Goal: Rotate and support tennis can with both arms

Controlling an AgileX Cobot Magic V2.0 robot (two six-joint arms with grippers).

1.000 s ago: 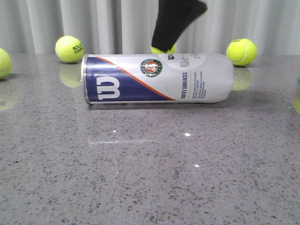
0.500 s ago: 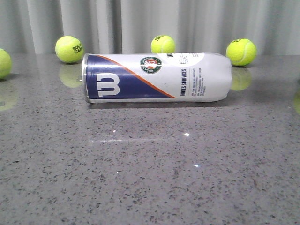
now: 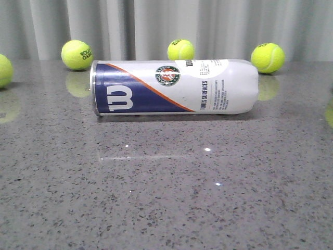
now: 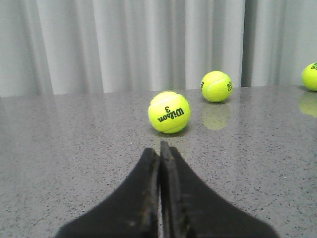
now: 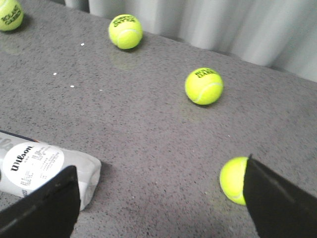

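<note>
Lying sideways, tennis can (image 3: 174,87) beside spread right fingers (image 5: 49,206), left fingers (image 4: 151,171) closed, empty

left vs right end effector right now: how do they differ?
The left end effector has its fingers pressed together; the right end effector is spread wide open. The left points at a Wilson ball; the right hangs over the tennis can's end. Both are black, hold nothing, and touch nothing.

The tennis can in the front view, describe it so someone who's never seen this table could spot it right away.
On the grey speckled table, in front of the pale curtain, the tennis can lies on its side. It is the only cylinder, white and navy with a big white W, among round yellow-green tennis balls.
</note>
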